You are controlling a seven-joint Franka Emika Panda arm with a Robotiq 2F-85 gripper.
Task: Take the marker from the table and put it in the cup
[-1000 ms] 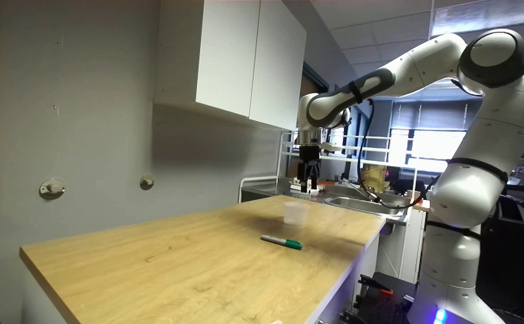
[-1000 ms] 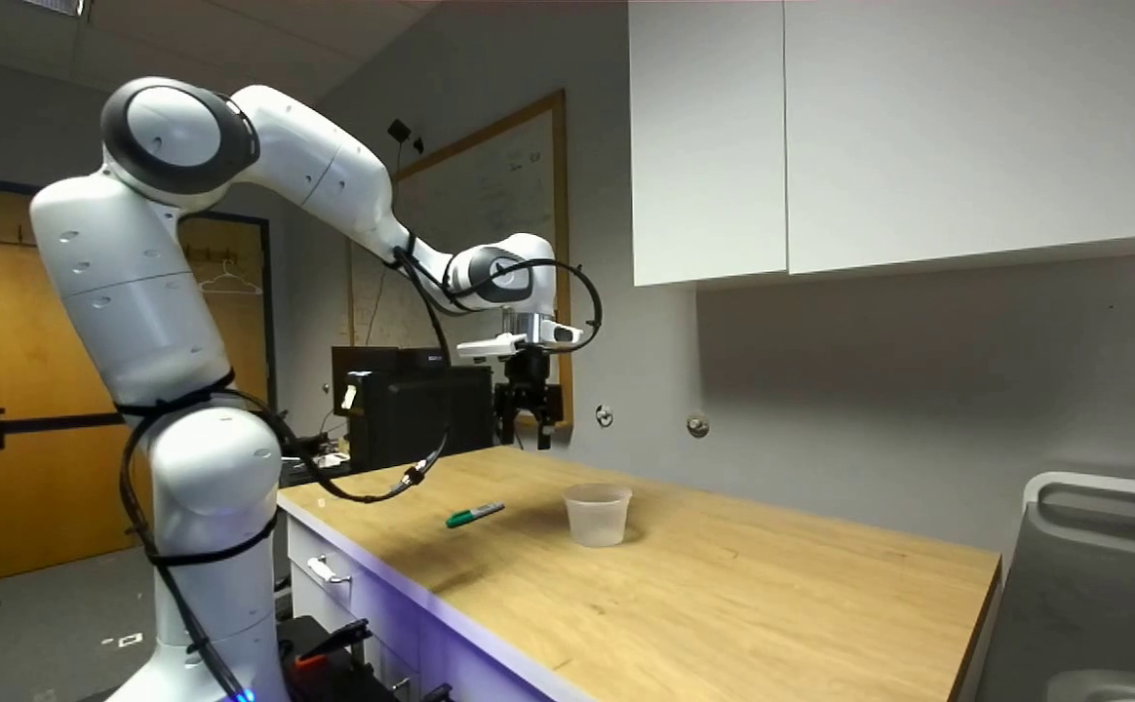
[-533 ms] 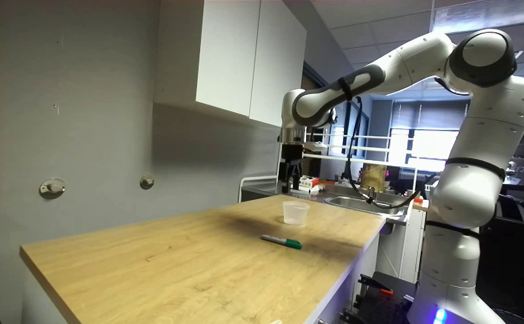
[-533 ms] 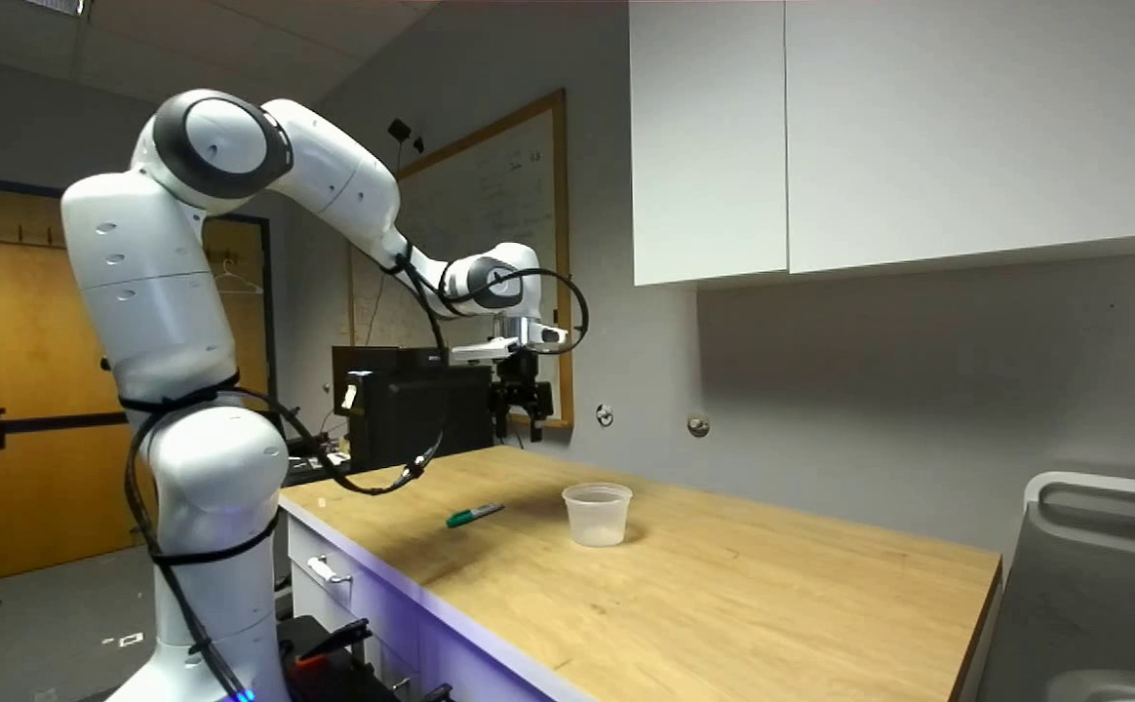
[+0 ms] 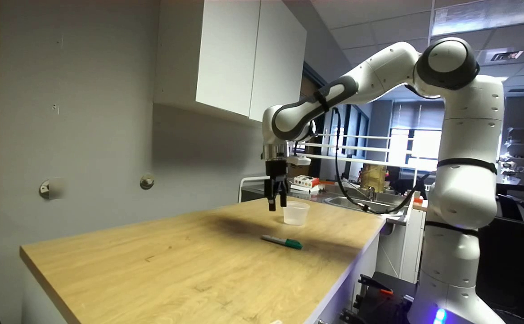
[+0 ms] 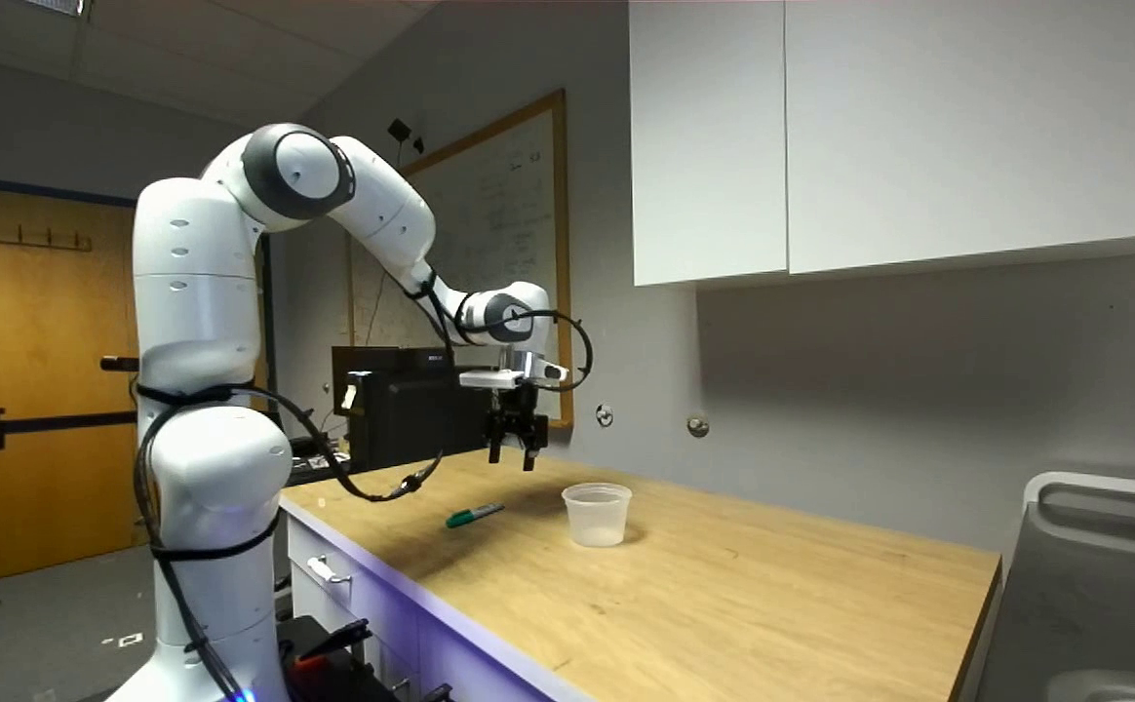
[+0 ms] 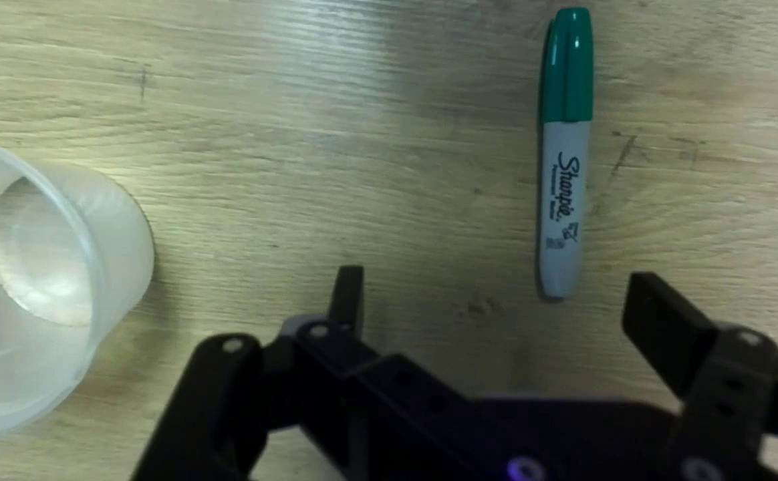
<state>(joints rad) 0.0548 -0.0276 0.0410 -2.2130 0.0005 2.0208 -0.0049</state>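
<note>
Table (image 5: 163, 265), gripper (image 7: 499, 300) overhead, cup (image 6: 598, 517) and marker (image 7: 566, 157) below

Grey wall (image 5: 91, 135) at the back, the pale wooden table set along it. White cabinet (image 6: 919, 127) hanging above the table's wall side; whiteboard (image 6: 489, 205) further along. White arm (image 6: 197, 322) rises by the drawers (image 6: 326, 597) and leans in over the wood, black cable (image 6: 412, 483) slung in a loop. Steel sink (image 5: 354, 205) past one table end, red-and-white box (image 5: 306, 181) near it.

Gripper: fingers (image 7: 347, 297) spread wide, only air between them. Seen from the wrist, the marker lies ahead of the gap, nearer one fingertip; the cup stands out past the other.

Cup: translucent, upright, near the marker but apart from it. What I can see of its floor is bare.

Marker: flat on the table, green cap towards the drawers, black "Sharpie" lettering on the pale barrel.
</note>
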